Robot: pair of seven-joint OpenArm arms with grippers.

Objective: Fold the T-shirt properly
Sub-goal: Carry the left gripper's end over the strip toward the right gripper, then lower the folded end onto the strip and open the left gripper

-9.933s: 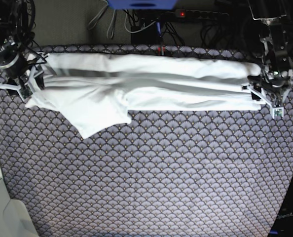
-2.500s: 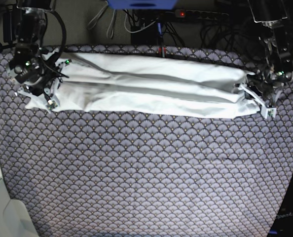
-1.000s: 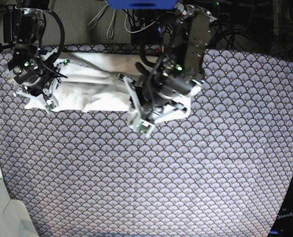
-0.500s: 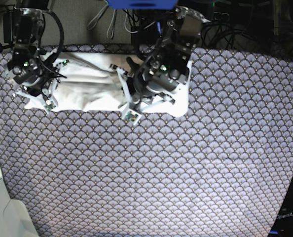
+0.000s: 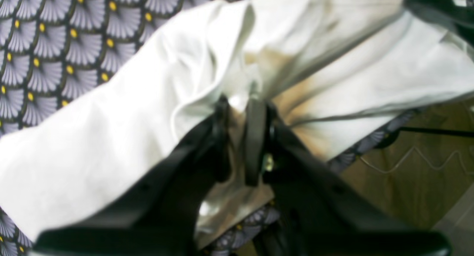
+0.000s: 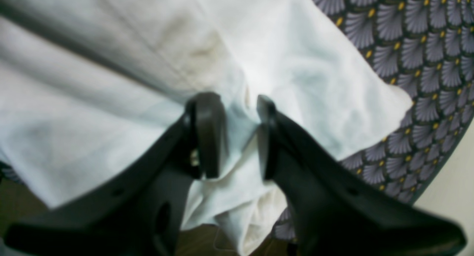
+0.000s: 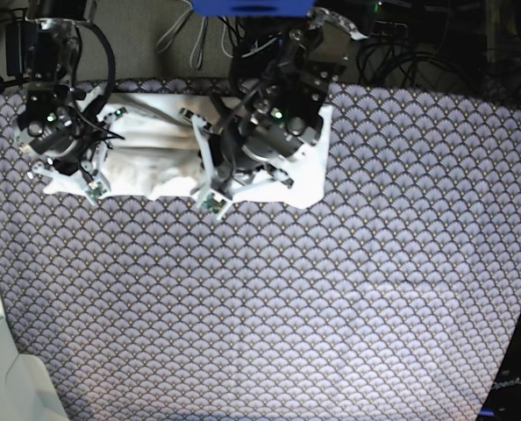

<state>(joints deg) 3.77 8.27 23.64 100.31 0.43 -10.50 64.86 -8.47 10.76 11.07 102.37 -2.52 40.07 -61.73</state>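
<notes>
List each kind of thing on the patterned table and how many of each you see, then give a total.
T-shirt: 1
Grippers: 2, the left gripper and the right gripper, both on the T-shirt
Total: 3

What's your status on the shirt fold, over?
Left gripper shut on T-shirt, carrying its end across. Right gripper part open at the other end. Nothing in the way.
</notes>
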